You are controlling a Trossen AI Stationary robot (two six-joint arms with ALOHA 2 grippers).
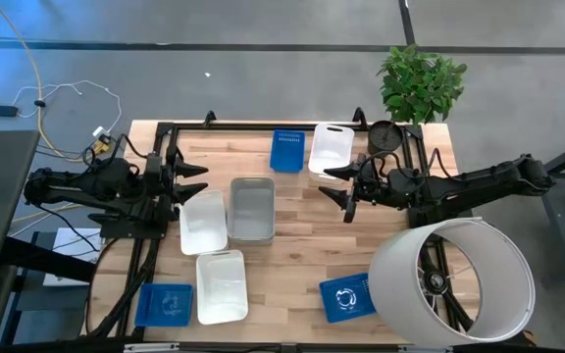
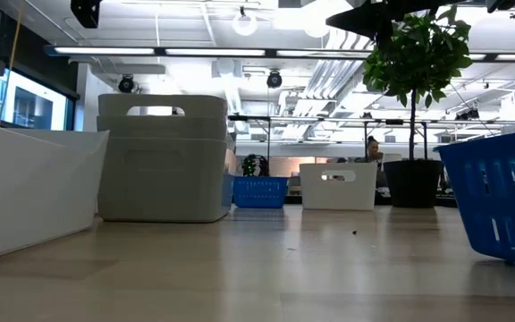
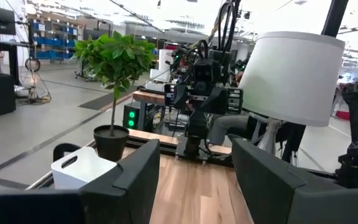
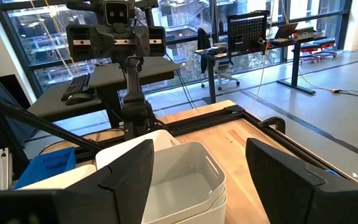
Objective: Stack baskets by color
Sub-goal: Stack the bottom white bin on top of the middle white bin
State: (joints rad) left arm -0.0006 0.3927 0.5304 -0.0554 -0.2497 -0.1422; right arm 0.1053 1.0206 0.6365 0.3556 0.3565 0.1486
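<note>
Several baskets rest on their bottoms on the wooden table (image 1: pixel 292 245). A blue basket (image 1: pixel 286 150) and a white one (image 1: pixel 331 149) sit at the far edge. A grey basket (image 1: pixel 252 209) and a white one (image 1: pixel 203 221) stand side by side in the middle. Another white basket (image 1: pixel 222 286) lies near the front, with blue ones at its left (image 1: pixel 164 304) and right (image 1: pixel 347 297). My left gripper (image 1: pixel 199 181) hovers open left of the middle pair. My right gripper (image 1: pixel 336 186) hovers open right of the grey basket (image 4: pixel 185 177). Neither holds anything.
A big white cylinder (image 1: pixel 454 284) with a wheel inside takes up the near right corner. A potted plant (image 1: pixel 420 83) stands at the far right corner. A black frame runs along the table's far and left edges. Bare wood lies between the grey basket and the right arm.
</note>
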